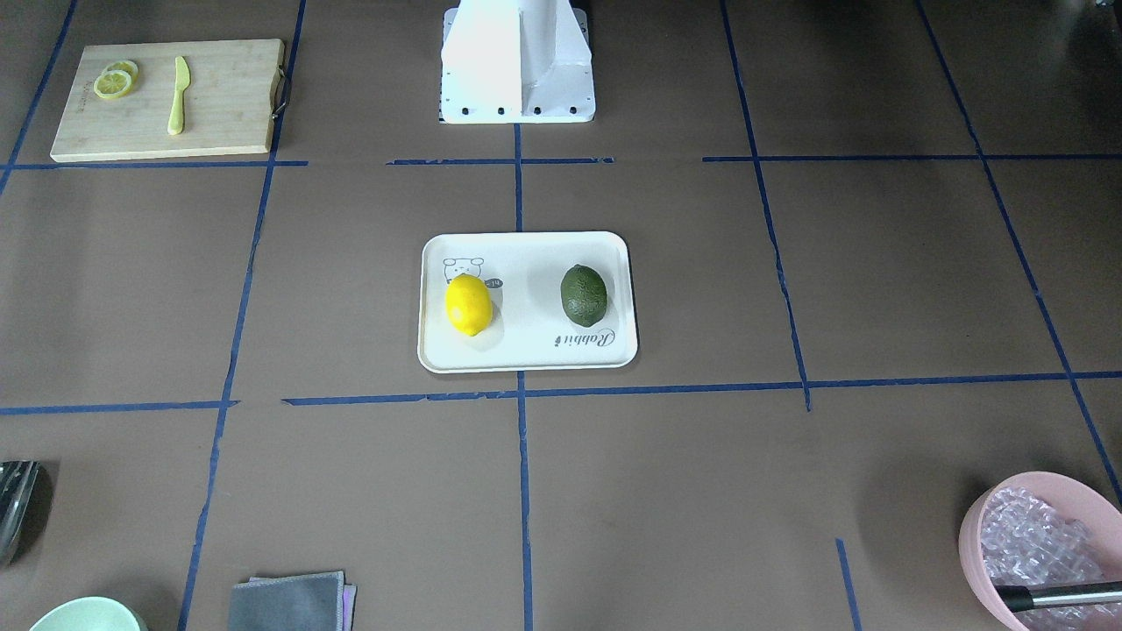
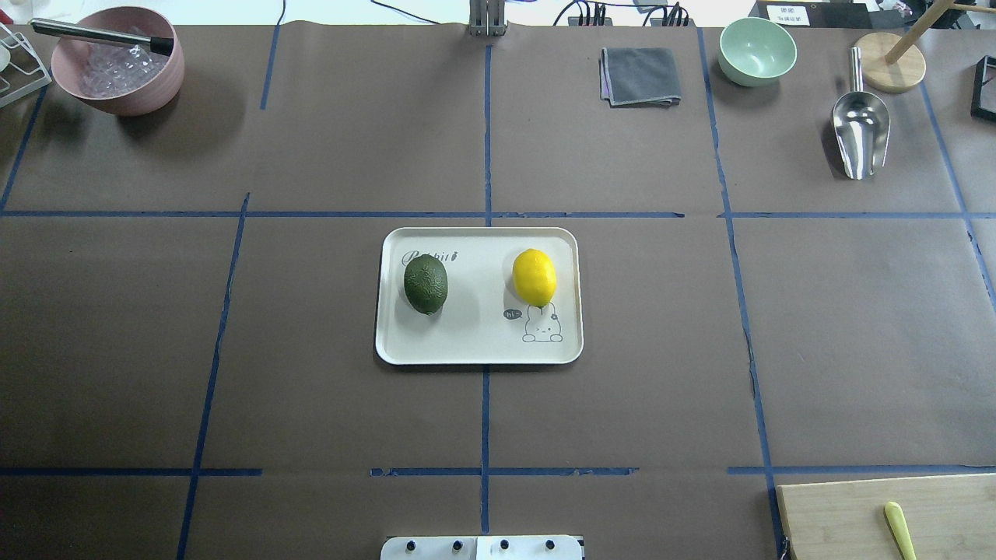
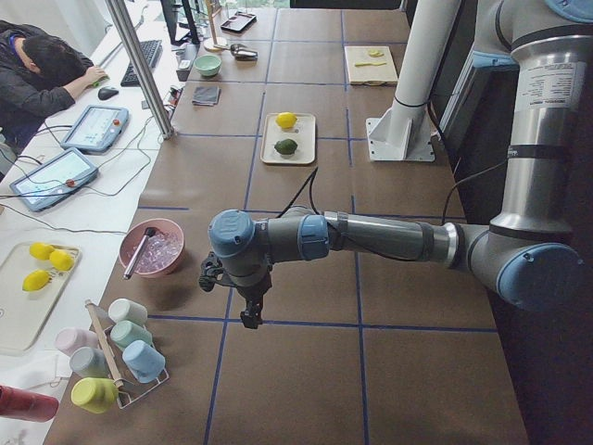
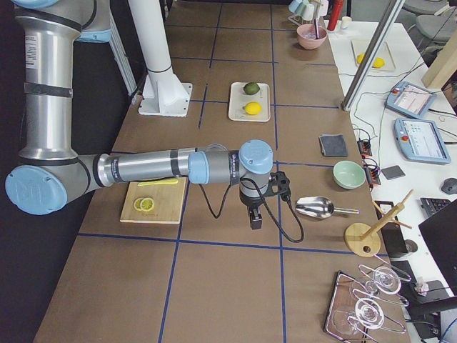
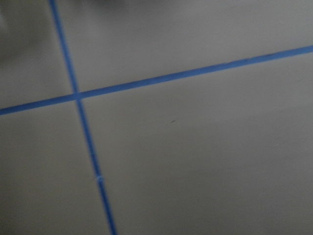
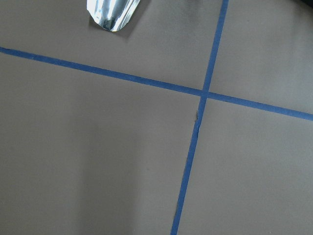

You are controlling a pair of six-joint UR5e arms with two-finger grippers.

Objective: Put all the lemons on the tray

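Sitting on our tray (image 2: 478, 346): green lemon (image 2: 426, 284) left, yellow lemon (image 2: 534, 277) right | left gripper (image 3: 250, 320), right gripper (image 4: 255, 220): we cannot tell their opening.

We look on a wide table (image 2: 856, 350) covered in brown paper, which blue tape lines (image 2: 485, 140) divide into large rectangles. The paper lies flat, with a few small tears along the tape. Along one long edge runs a white bench (image 3: 116, 181) carrying two tablets (image 3: 93, 128) and loose cables. A slanted metal post (image 3: 139, 65) rises where bench and table meet. The light is even, and we see only soft shadows on the paper.
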